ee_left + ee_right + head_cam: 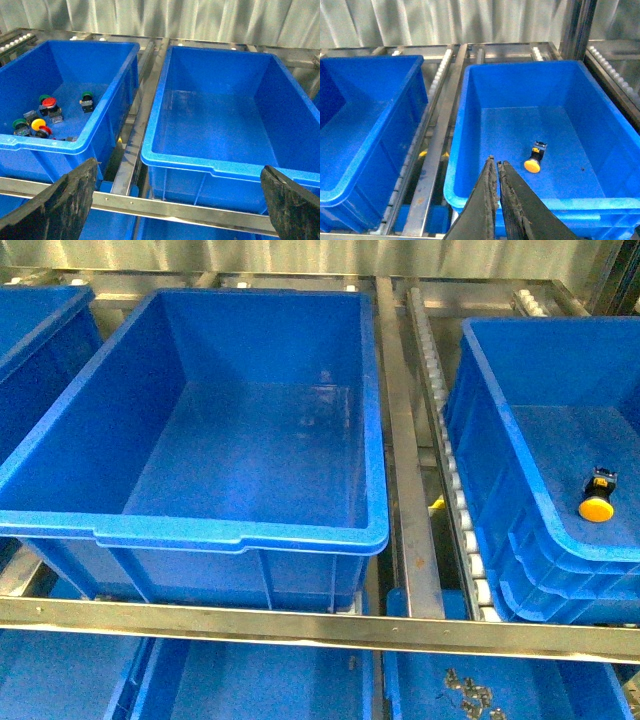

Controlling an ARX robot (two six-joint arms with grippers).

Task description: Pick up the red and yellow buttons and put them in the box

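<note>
A yellow-capped black-bodied push-button [598, 502] lies inside the deep blue plastic crate [503, 445]; right tool [496, 162] closed empty, left tool [178, 166] spread wide.

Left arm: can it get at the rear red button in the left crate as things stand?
Likely yes. The left gripper is open and empty, the crate is open-topped, and nothing lies over that red button. A green button sits right beside it, so a grasp may snag it.
</note>
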